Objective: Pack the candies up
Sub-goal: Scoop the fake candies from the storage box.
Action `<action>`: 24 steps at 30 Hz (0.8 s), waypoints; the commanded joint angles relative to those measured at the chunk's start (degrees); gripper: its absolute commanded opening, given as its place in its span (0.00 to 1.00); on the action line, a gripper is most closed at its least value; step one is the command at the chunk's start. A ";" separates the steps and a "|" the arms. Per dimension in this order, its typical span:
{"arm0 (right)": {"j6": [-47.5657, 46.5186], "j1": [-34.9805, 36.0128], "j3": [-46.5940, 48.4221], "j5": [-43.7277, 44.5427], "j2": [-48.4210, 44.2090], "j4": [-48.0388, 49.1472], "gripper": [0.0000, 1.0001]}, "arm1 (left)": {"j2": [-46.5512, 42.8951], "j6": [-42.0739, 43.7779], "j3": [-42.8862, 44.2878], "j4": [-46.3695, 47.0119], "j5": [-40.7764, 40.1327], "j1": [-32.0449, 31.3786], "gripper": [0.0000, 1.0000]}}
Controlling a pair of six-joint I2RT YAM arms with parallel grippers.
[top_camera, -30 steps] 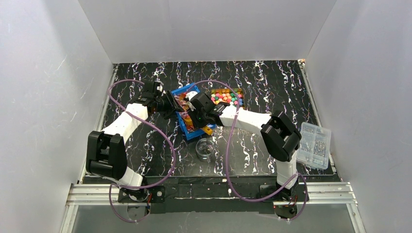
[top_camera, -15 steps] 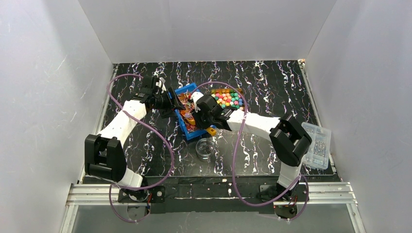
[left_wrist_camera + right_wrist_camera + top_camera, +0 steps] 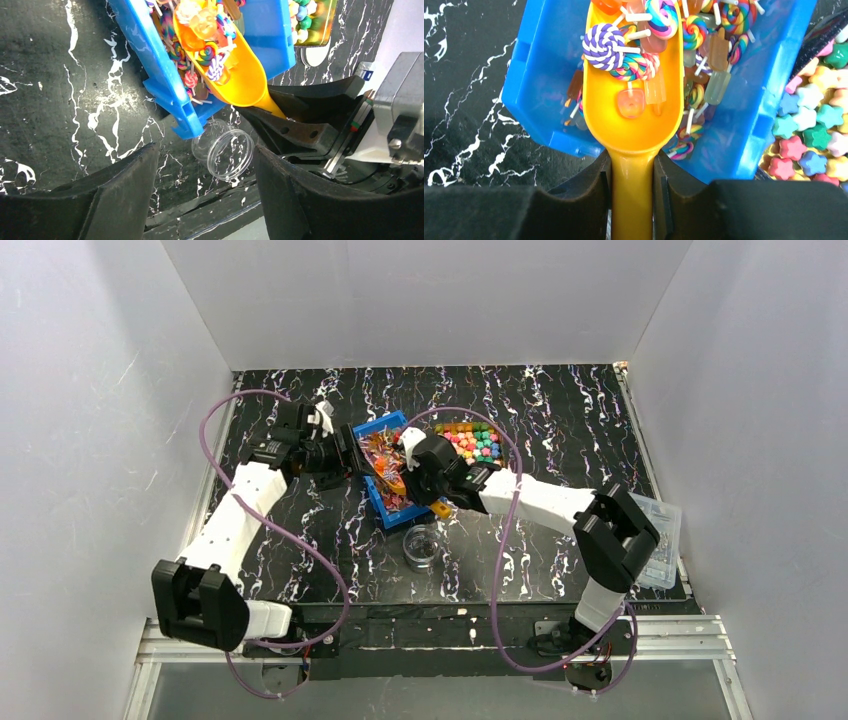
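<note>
**Loaded scoop over the blue bin, jar behind its handle**

From above, the right gripper (image 3: 418, 492) is clenched on the handle of a yellow scoop (image 3: 388, 478) that lies along the length of the blue bin (image 3: 392, 521). Its bowl sits toward the bin's far end and its handle at the near right corner. A clear round jar (image 3: 422, 545) stands just off that near corner, on the handle side, so the scoop's mouth faces away from it. The right arm will probably have to lift, draw back and turn to pour. The left gripper (image 3: 345, 455) sits at the bin's left long wall; contact cannot be judged. Star-shaped candies (image 3: 468, 443) fill a tray just right of the bin's far end. A clear compartment box (image 3: 650, 538) lies well right of the bin.

In the left wrist view, the left gripper (image 3: 205, 152) is spread wide and holds nothing. The jar (image 3: 222, 154) lies beyond it, by the bin's corner (image 3: 187, 131).

In the right wrist view, the right gripper (image 3: 632, 169) pinches the handle on both sides. Lollipops and ice-pop sweets (image 3: 626, 55) are heaped in the bowl, and more lie loose in the bin (image 3: 531, 100). The bin's near wall stands between bowl and jar. Whether the bowl clears the pile cannot be told.
</note>
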 commanded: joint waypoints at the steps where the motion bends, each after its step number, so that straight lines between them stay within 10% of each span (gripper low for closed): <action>1: -1.66 -0.21 -1.85 -0.11 -5.24 4.03 0.01 | -4.70 2.80 -2.41 -4.16 -0.90 -0.21 0.69; 24: -7.17 1.20 -10.93 -0.10 -19.81 2.63 0.01 | -18.63 6.93 -15.77 -4.30 5.57 -0.19 0.69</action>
